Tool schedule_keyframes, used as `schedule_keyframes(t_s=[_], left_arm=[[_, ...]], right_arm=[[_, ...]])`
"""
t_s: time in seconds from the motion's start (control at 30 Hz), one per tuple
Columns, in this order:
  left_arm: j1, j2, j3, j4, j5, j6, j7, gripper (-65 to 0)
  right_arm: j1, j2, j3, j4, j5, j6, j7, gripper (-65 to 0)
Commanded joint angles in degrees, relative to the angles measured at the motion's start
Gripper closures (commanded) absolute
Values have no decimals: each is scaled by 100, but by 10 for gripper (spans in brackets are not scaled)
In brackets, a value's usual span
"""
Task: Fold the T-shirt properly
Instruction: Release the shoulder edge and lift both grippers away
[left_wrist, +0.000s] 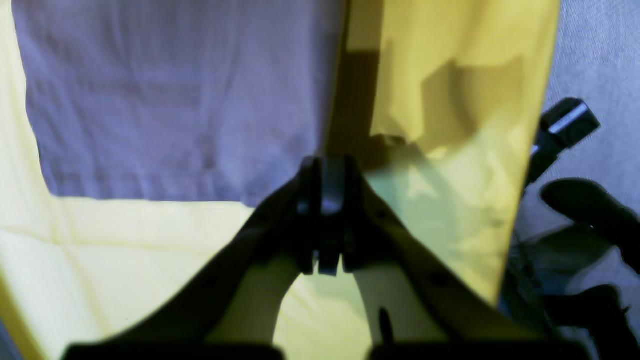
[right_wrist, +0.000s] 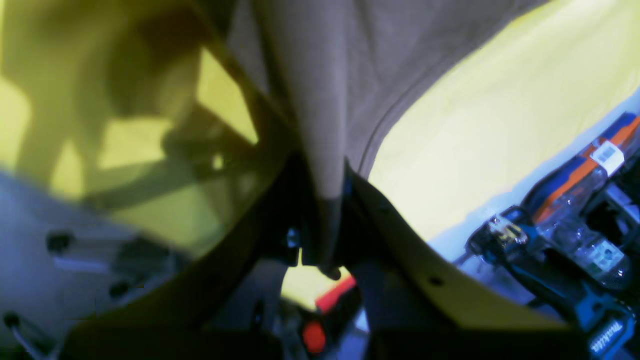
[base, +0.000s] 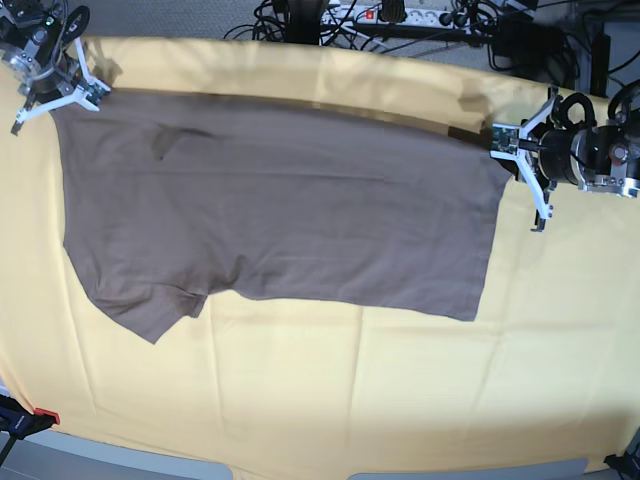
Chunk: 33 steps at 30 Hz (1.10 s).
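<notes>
The taupe T-shirt hangs by its far corners above the yellow cloth, with one sleeve pointing to the near left. My left gripper sits at its far right corner. In the left wrist view the jaws of my left gripper are shut where the T-shirt corner meets them. My right gripper is at the far left shoulder corner. In the right wrist view my right gripper is shut on a fold of the T-shirt that runs down between its jaws.
A power strip with cables lies beyond the table's far edge. Power tools and packages sit off the yellow cloth beside my right arm. A black clamp holds the near left corner.
</notes>
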<state>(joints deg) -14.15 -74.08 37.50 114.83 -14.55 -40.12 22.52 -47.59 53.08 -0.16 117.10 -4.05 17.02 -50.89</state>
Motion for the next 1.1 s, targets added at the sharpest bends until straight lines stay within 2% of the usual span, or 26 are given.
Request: schedule_keyframes(t_s=[0.0,0.1,0.2,0.5,0.67,0.77,0.8,0.83,0.9,0.93,1.0,1.07], left_arm=[[-90,-192,-76,57,-120,12,4,0],[-72,-247,-76,57,-520,12,48,0],[-72,-247,-76,63,-997,12,210,0],[-63,-247,-76,184,-2702,12,1416,0],[-63,-245,-76,181,-3005,12,1550,0],[-66,-245,-76,181,-3016,12,1541,0],[-66,-245,-76,181,-3016,12,1521,0],[-68,-245,-76,181,-3018,12,1523,-3],[-81,-247,-76,181,-3014,12,1552,-112],[-83,-249,-76,181,-3012,12,1589,-181],[-81,-247,-76,195,-3012,12,1744,-282],[-81,-251,-76,245,-3014,12,1998,-303]], right_arm=[[-87,192,59,96,-37,-46,-205,0],[-313,356,59,146,-24,-55,-284,0],[-487,376,59,146,-22,-48,-297,0],[-813,378,59,146,-22,-31,-380,0],[-811,378,59,146,-22,-37,-332,0],[-809,378,59,146,-22,-214,-269,0],[-807,378,59,146,-22,-341,-271,-28],[-796,378,59,149,-22,-457,-275,-122],[-796,378,59,179,-24,-662,-278,-327],[-798,378,59,219,-22,-750,-273,-396],[-800,376,59,372,-22,-949,-275,-420],[-800,378,59,584,-33,-1117,-323,-420]])
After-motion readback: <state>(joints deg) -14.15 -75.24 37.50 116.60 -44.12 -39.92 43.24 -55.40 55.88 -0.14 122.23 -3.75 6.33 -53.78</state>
